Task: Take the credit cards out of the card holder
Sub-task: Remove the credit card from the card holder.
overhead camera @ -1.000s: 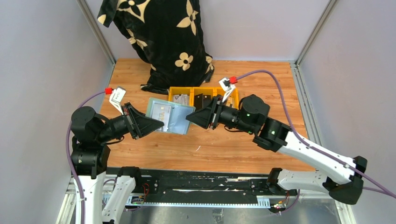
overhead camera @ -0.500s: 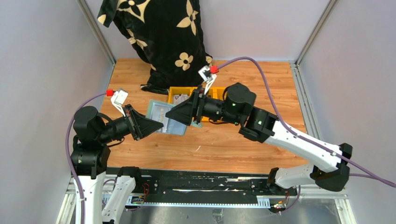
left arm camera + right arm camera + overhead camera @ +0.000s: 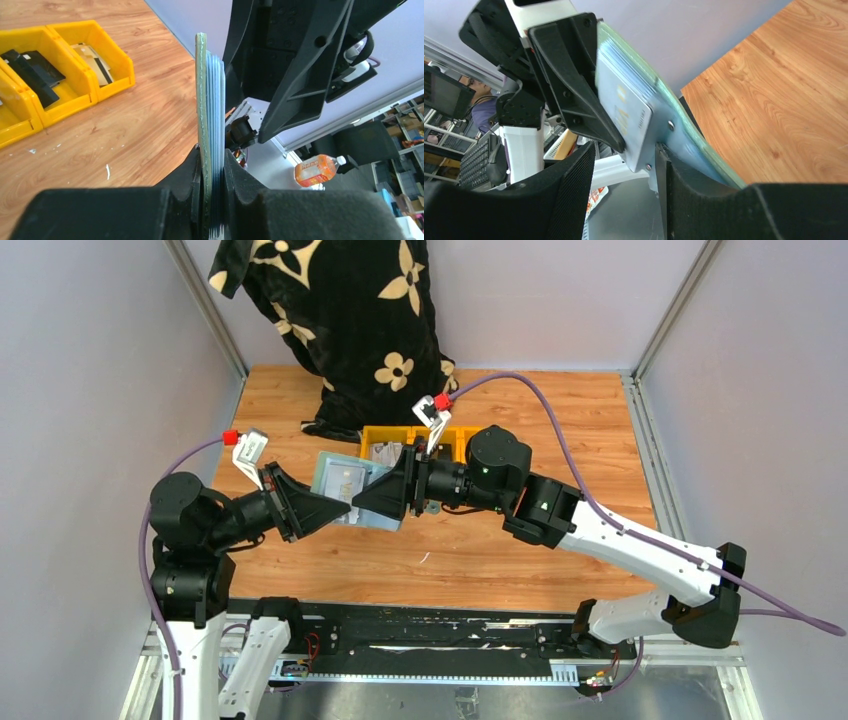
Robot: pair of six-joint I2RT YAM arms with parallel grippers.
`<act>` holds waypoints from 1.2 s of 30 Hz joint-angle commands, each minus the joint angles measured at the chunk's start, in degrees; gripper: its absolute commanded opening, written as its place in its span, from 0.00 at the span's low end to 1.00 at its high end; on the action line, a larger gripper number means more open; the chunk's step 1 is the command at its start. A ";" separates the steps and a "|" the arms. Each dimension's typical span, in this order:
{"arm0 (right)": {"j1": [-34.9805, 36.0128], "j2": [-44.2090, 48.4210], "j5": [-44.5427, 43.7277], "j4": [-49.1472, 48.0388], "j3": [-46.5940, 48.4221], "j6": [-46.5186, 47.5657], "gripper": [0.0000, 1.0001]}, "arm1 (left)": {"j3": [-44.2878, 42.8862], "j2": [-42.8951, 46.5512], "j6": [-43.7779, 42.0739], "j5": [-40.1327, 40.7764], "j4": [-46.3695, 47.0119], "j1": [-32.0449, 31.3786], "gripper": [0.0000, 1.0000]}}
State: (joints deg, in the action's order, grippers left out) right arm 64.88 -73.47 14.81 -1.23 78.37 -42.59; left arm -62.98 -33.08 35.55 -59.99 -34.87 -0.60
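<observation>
Grip on the left side is confirmed. In the left wrist view you see the left gripper [image 3: 213,162] clamped on one edge of the small sage-green folding card holder [image 3: 201,95]. The holder sits edge-on between the black fingers [image 3: 192,170], with its sage skin on one side and pale blue-grey layers on the other. Note that it is held opened out and clear above the wooden table [image 3: 140,125].

Directly opposite, the right gripper [image 3: 625,160] meets the left one tip to tip. Its fingers stand apart, both on the inner side of the holder. There a pale rectangular card with yellow markings [image 3: 624,107] lies against the inner face. You cannot tell whether either finger touches the card.

Beyond the grippers, locate the row of yellow plastic bins [image 3: 107,57] on the table. One compartment holds a black card [image 3: 30,72]; the next holds a tan card with a dark stripe [image 3: 92,52]. Farthest back, a black fabric with cream flowers [image 3: 350,320] is heaped at the table's rear.
</observation>
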 commanded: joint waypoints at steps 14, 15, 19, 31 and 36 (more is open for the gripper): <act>0.29 -3.06 1.22 -0.88 1.12 -2.46 0.33 | 3.30 3.38 10.77 -9.27 13.84 -0.34 0.23; 0.33 -3.54 0.88 0.08 1.76 -2.49 0.32 | 3.32 3.37 10.92 -9.74 14.11 -0.36 0.26; 0.29 -4.48 -1.27 4.44 2.78 -2.45 0.28 | 3.19 3.67 13.08 -13.18 17.20 -0.36 0.44; 0.26 -1.13 0.78 -1.03 -2.21 -2.58 0.14 | 1.97 2.91 15.60 -14.73 19.76 -0.37 0.40; -0.12 2.43 0.14 -2.45 -6.74 -2.93 0.07 | 1.63 2.80 17.24 -14.42 21.98 -0.37 0.32</act>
State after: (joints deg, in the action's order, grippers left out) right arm 64.97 -71.96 17.47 -3.05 75.55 -45.84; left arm -59.31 -30.76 48.90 -69.19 -18.52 -0.40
